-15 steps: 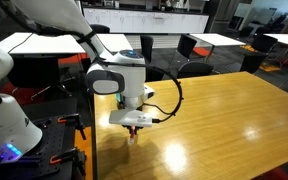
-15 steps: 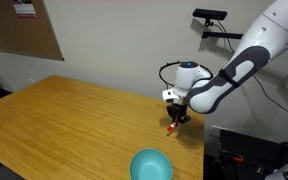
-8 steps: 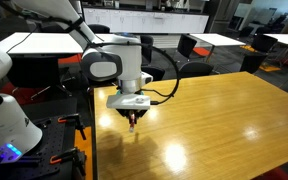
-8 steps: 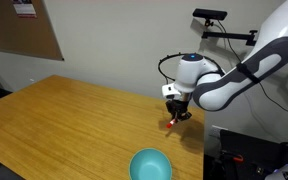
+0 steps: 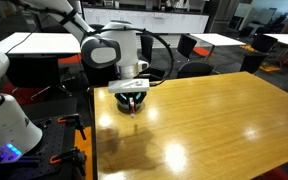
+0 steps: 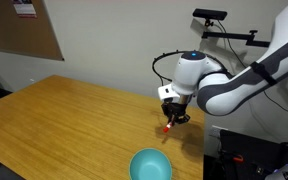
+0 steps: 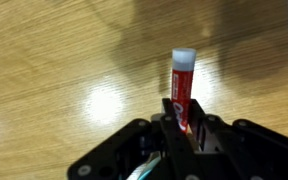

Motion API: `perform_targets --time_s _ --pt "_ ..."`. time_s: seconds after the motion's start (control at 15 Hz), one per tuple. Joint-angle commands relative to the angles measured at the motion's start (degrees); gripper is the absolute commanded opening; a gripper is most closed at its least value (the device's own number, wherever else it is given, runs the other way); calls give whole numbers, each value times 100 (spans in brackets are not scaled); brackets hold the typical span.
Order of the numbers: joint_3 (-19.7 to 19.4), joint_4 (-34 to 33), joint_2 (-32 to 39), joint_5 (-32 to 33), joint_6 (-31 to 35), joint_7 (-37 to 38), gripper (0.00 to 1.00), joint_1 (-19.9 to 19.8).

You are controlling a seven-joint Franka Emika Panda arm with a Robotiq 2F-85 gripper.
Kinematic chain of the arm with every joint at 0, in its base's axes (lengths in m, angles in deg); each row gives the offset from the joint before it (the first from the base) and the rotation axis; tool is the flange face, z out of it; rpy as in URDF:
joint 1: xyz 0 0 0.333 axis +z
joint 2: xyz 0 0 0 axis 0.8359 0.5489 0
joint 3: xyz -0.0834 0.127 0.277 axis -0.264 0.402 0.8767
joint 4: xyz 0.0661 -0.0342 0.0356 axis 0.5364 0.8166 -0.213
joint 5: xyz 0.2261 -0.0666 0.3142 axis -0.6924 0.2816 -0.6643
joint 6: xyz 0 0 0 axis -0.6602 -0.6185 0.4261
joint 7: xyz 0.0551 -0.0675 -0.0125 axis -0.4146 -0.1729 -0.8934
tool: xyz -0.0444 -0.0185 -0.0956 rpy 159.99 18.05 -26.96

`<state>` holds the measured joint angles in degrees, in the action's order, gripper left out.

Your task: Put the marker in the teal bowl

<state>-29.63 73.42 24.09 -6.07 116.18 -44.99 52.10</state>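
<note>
My gripper is shut on the marker, a short red stick with a white end that points away from the jaws. In both exterior views the gripper holds the marker above the wooden table. The teal bowl stands at the table's near edge in an exterior view, below and a little left of the gripper. The bowl is just partly in view in the wrist view.
A corkboard hangs on the wall behind the table. Black chairs and white tables stand beyond the wooden table. A white robot base sits beside the table.
The arm has lifted the marker off the table and carried it higher. The gripper has stayed shut on it. The bowl has not moved.
</note>
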Motion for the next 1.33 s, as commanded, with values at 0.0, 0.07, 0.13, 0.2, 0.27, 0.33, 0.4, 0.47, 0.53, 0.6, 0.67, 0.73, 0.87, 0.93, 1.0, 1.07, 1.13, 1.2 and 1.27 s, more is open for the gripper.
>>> perform_targets --time_s 0.0,0.07,0.13,0.2,0.27,0.33,0.4,0.47,0.53,0.6,0.67,0.73,0.87,0.93,1.0,1.07,1.13,1.2,1.27 --pt "89 72 -247 172 -183 191 5 196" --pt "124 62 -250 210 -189 235 5 236" --pt "161 52 -257 229 -202 242 5 278" --pt "194 45 -262 243 -208 235 5 317" --pt "229 36 -262 264 -214 251 5 355" --pt "257 26 -255 286 -205 258 5 393" --pt "294 6 -246 291 -227 254 5 431" --pt "320 -9 -229 280 -227 235 5 467" --pt "353 -30 -211 274 -235 232 5 499" --pt "374 -43 -201 252 -239 204 5 536" --pt "395 -58 -188 242 -232 189 5 571" --pt "425 -82 -176 240 -251 186 5 607" --pt "489 -135 -147 211 -275 157 5 685" --pt "518 -161 -128 212 -284 160 5 719" --pt "546 -198 -106 194 -314 140 5 764" --pt "575 -226 -81 214 -325 147 5 794" --pt "603 -253 -52 190 -343 118 5 824" --pt "633 -291 -20 171 -377 89 5 860" --pt "657 -314 9 176 -396 75 5 888"
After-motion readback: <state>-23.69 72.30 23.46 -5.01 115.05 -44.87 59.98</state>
